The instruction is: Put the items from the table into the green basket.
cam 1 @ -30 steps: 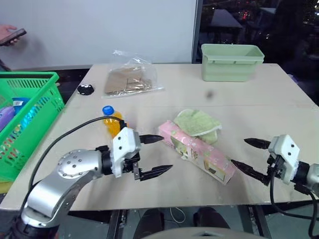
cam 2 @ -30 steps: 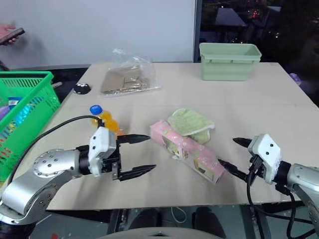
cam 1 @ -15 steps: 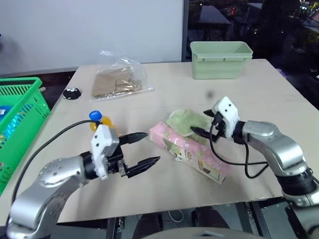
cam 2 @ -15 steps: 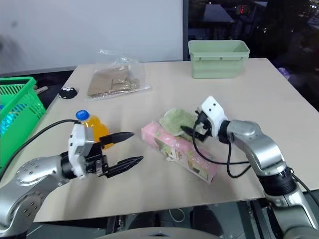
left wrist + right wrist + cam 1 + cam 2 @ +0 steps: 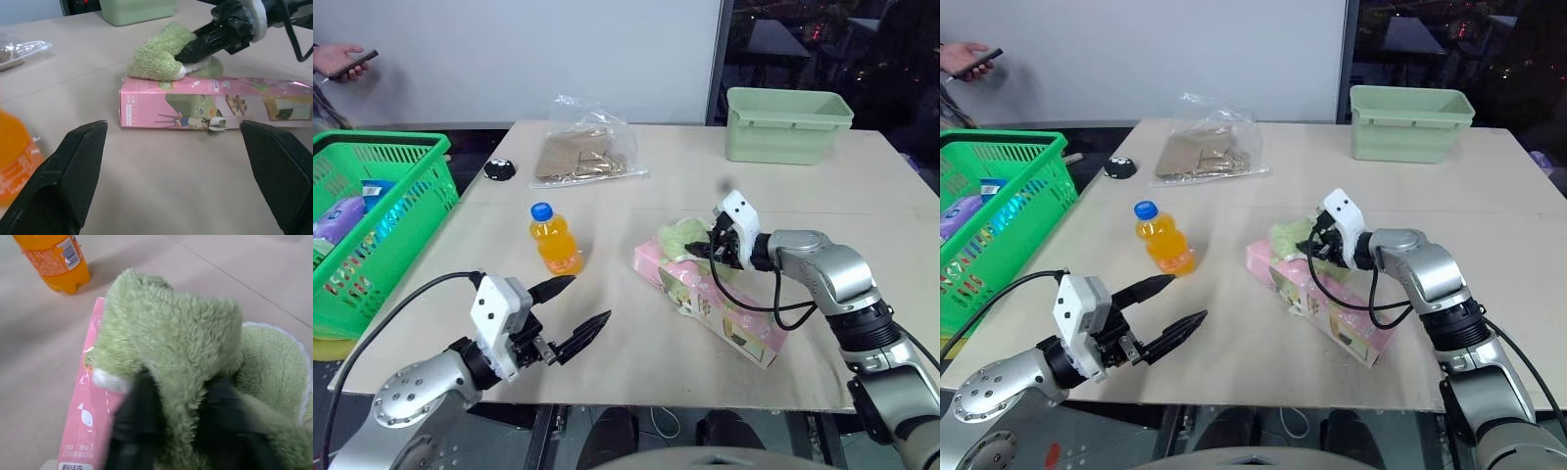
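A long pink printed carton [image 5: 710,304] lies slantwise on the table [image 5: 822,206]. A green fluffy cloth [image 5: 680,235] rests partly on the carton's far end. My right gripper [image 5: 697,250] is shut on a fold of this cloth, and the right wrist view shows its black fingers [image 5: 137,431] pinching the fluff. The orange-drink bottle [image 5: 553,240] with a blue cap stands upright left of the carton. My left gripper [image 5: 587,299] is open and empty near the table's front edge, in front of the bottle. The green basket [image 5: 372,215] sits off the table's left side.
A pale mint tub [image 5: 788,122] stands at the back right. A clear plastic bag [image 5: 582,155] with brown contents and a small black object [image 5: 497,168] lie at the back left. The basket holds several packages. A person's hand [image 5: 342,61] holds a phone at far left.
My right gripper swung in from the table's front right to the green cloth and shut on it. My left arm drew back toward the front edge, still open. The camera view shifted.
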